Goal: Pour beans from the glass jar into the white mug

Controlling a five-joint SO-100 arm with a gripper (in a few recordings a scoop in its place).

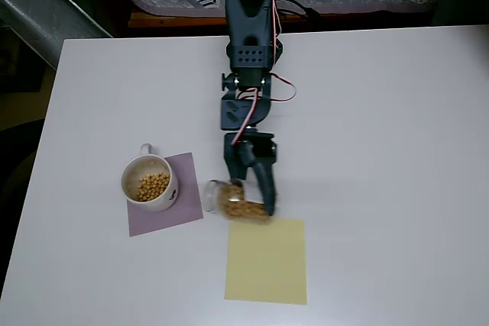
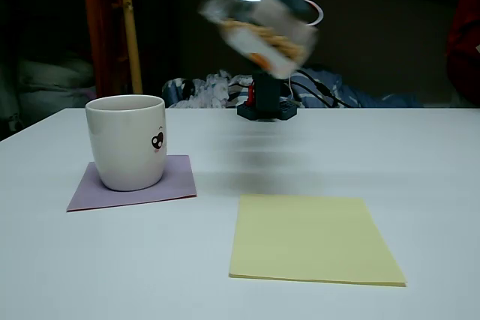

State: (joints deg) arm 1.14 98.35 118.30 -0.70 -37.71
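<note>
Yellow sheet [image 2: 311, 239] flat on counter [image 2: 420, 170], nearest. White mug [image 1: 149, 182] on purple mat [image 1: 164, 205], some beans [image 1: 153, 186] inside. Glass jar [image 1: 238, 201] clamped in claw [image 1: 256, 188], lifted off counter, tilted toward mug, partly full of beans, blurred.

The dark blue-black robot arm [image 1: 250, 59] reaches forward over the worktop. Its gripper [image 1: 256, 188] is raised, fingers clamped on a tilted load

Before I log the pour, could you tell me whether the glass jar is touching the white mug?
Apart. The fixed view shows the glass jar held tilted in the air, with dark background between it and the white mug.
</note>
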